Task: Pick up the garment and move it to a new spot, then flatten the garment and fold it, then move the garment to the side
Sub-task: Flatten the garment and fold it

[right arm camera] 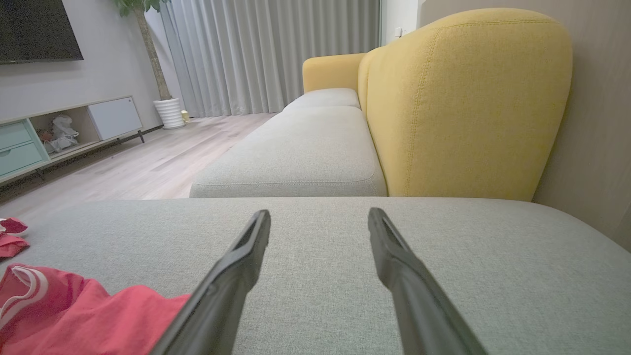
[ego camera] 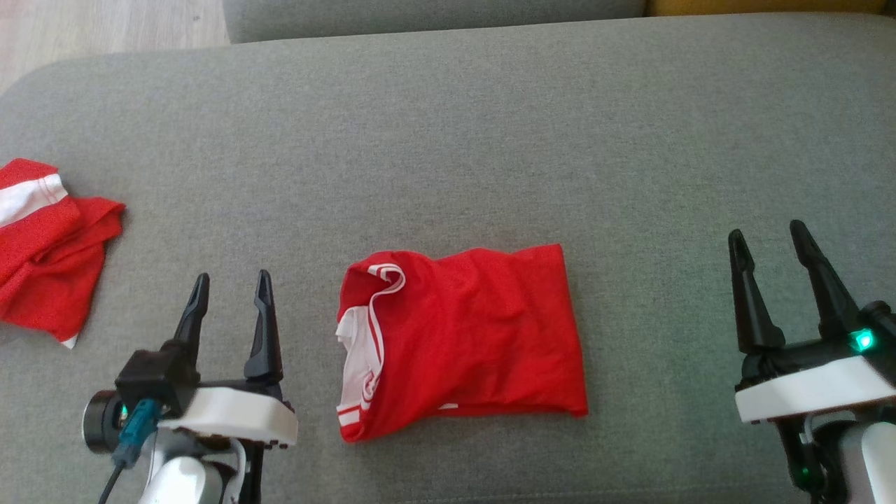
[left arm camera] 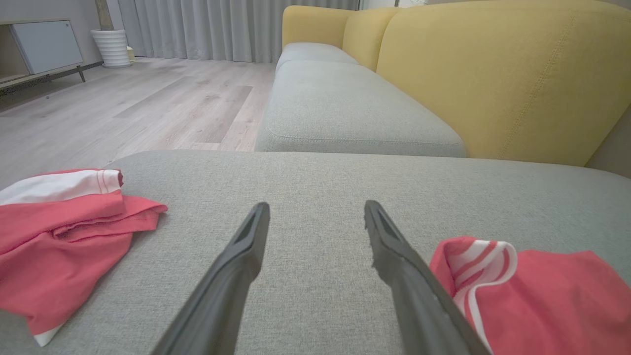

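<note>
The folded red garment (ego camera: pixel 462 336), perhaps a sports shirt, lies on the grey cushion (ego camera: pixel 490 140) between the left fingers (ego camera: pixel 264 329) and right fingers (ego camera: pixel 750 301), both wide and empty. Likely soft, light, limp: best pinched through all layers at an edge.

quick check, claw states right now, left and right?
left claw: open, holding nothing, clear of the red shirt.
right claw: open, holding nothing.

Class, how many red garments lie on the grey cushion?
2. The folded garment lies centre; the crumpled garment lies at the robot's far left, partly out of frame.
</note>
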Controlling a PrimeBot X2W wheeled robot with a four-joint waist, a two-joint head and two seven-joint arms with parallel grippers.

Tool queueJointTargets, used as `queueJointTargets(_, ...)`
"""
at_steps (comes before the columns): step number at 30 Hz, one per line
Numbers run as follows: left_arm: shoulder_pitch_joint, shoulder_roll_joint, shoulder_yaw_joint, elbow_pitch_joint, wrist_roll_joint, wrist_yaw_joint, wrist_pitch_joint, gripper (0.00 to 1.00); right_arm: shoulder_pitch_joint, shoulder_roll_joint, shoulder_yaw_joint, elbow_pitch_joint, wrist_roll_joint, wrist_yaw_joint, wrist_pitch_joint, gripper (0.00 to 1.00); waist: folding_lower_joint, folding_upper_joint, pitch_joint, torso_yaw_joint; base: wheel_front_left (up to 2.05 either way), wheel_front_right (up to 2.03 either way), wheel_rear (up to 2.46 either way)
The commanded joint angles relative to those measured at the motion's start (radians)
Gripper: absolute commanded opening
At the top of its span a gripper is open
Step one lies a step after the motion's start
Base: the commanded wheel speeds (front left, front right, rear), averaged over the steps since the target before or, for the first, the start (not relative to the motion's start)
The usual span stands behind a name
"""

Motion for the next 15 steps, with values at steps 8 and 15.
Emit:
queueJointTargets(8,-0.036,0.019,0.025,-0.038,0.008,0.007,-0.003,1.00,-0.022,0.007,0.045,-0.026,0.008,0.007,0.020,0.87,0.0000,0.0000,0.016,0.007,0.00,0.00,0.00)
queueJointTargets(15,-0.070,0.009,0.002,-0.028,0.011,-0.006,-0.006,1.00,-0.152,0.063,0.279,0.110,0.056,0.007,0.018,0.00,0.0000,0.0000,0.046,0.053,0.00,0.00,0.00)
